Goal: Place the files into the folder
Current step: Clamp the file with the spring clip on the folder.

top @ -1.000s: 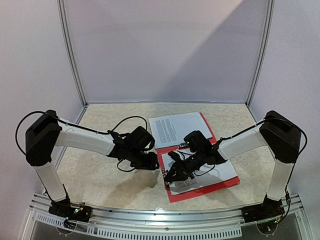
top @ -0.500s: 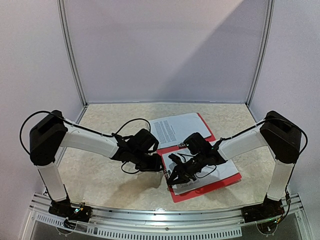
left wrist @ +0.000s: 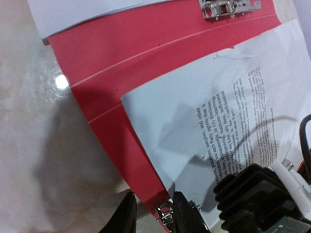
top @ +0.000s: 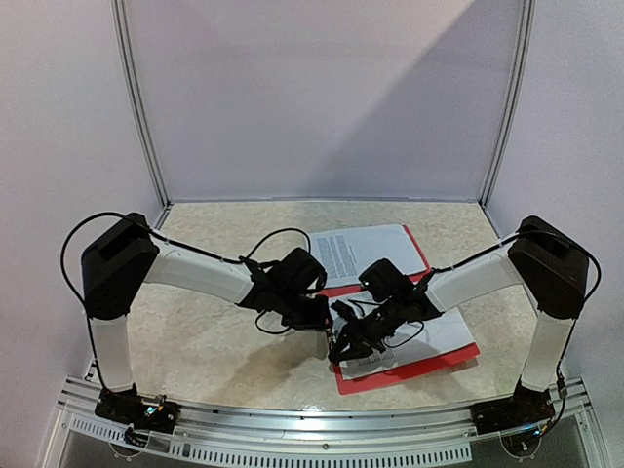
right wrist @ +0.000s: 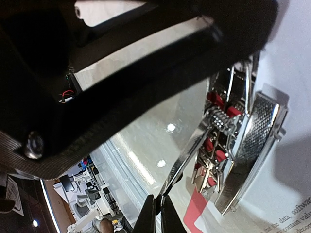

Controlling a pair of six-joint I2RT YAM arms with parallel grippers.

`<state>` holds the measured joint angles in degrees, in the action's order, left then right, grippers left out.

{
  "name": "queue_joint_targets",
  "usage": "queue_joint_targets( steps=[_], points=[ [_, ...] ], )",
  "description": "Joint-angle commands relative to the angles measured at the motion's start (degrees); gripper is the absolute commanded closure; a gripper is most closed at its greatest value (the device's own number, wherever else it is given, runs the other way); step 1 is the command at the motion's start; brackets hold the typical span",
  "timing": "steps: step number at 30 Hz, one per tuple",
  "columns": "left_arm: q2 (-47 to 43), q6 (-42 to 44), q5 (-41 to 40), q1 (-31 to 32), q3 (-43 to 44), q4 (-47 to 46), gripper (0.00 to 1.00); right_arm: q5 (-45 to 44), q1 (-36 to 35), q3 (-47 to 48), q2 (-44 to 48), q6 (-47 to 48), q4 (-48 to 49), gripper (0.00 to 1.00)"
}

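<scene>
The open folder (top: 390,377) lay right of centre on the table (top: 214,341), its long axis running near-to-far, with files (top: 366,251) on both covers. The right gripper (right wrist: 156,209) pinched the lever of its near clip (right wrist: 228,145). The left gripper (left wrist: 155,217) straddled that clip, jaws narrowly apart.

Files (left wrist: 204,92) atop open folder (left wrist: 121,48) on table (top: 195,341)

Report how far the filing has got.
Done: the folder lies open, one printed sheet on its near cover. In hand: the right fingers pinch the lever of the near clip; the left fingers stand open astride that clip. Left: filing the far sheet, clamping, closing.
</scene>
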<state>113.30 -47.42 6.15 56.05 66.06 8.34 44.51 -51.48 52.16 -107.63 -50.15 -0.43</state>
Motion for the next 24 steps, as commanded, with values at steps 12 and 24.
queue_joint_targets(
  steps=[12,24],
  points=[
    [8.3,3.0,-1.7,2.2,2.5,7.6,0.83,-12.4,-0.3,-1.2,2.0,7.6,-14.7,0.97],
    [10.9,4.1,-1.8,2.2,3.9,8.4,0.84,-17.8,-0.4,-1.8,3.6,10.6,-20.7,0.98]
  ],
)
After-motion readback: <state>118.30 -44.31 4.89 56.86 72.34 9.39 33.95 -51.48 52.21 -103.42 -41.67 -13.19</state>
